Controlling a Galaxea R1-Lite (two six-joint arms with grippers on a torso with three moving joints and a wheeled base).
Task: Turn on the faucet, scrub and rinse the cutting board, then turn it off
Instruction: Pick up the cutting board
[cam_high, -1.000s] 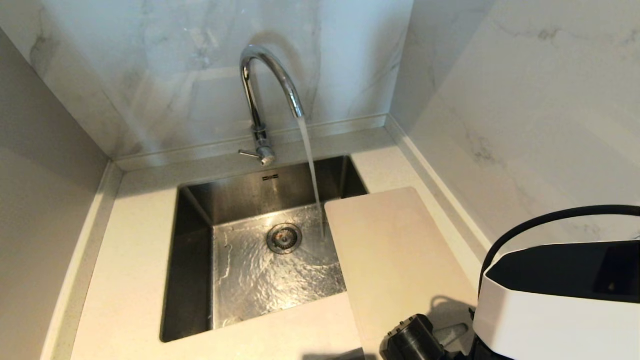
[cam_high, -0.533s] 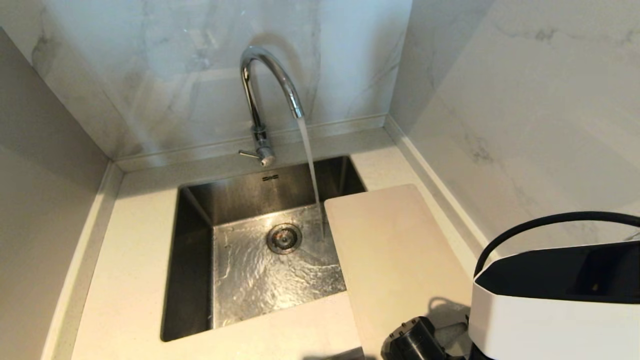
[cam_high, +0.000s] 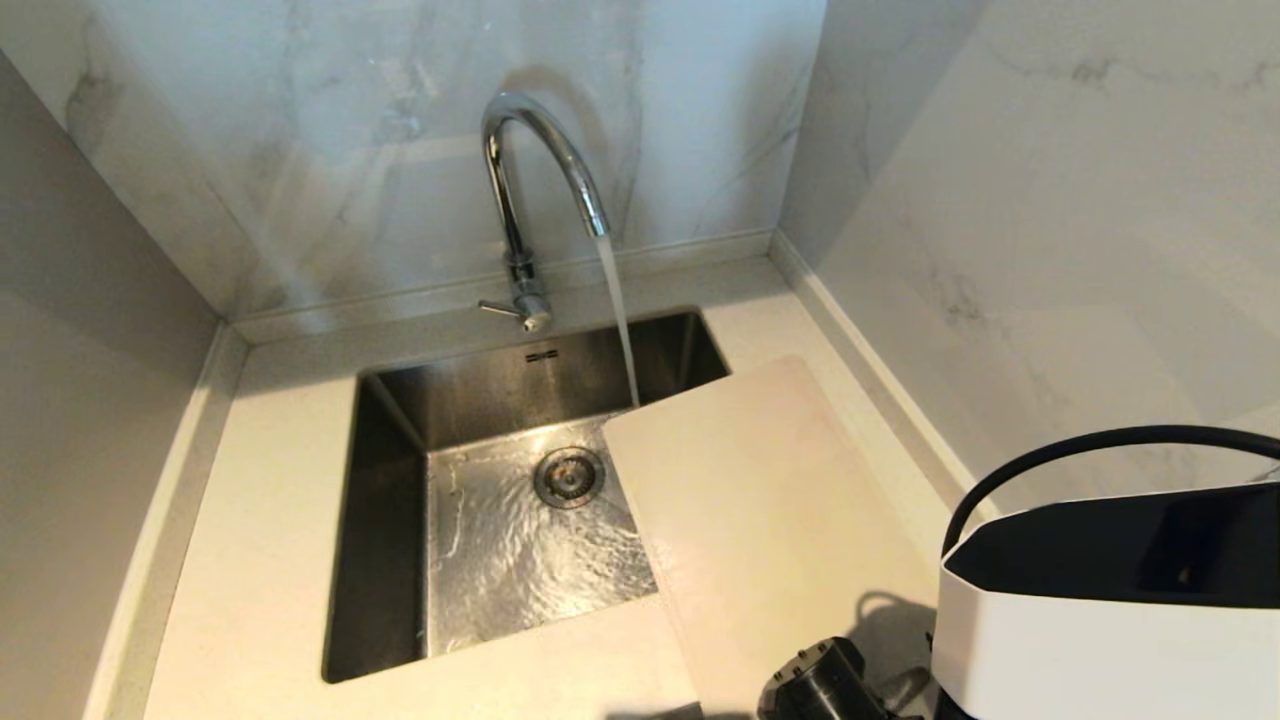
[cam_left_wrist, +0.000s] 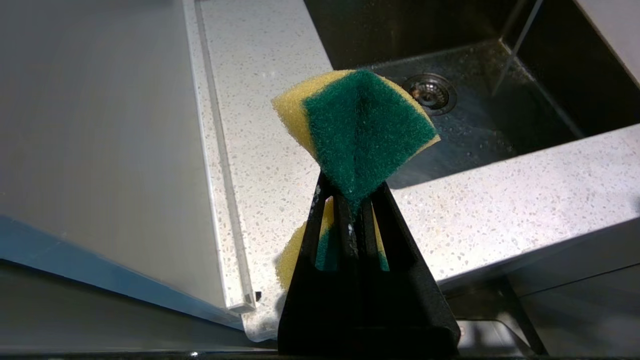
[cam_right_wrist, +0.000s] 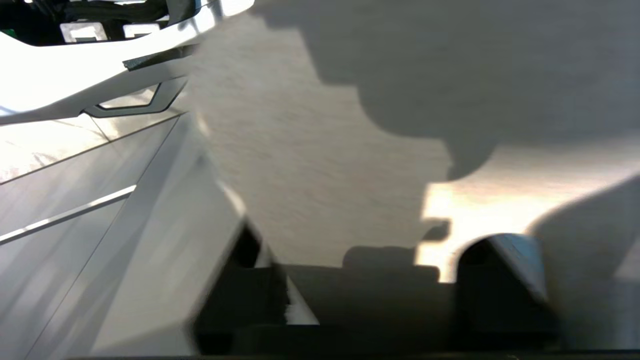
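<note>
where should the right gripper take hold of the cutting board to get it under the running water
Probably by the near short end of the cutting board, coming from the robot's side at the counter edge. The board lies flat with its far corner over the sink near the faucet stream, so the near end is likely reachable and dry.

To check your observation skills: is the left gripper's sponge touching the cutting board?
No, the left gripper holds the sponge in the air above the countertop.

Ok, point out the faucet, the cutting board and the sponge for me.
faucet (cam_high: 497, 180): head view, on the upright chrome neck.
cutting board (cam_high: 760, 520): head view, middle of its flat face.
sponge (cam_left_wrist: 365, 125): left wrist view, on the green scouring side.
</note>
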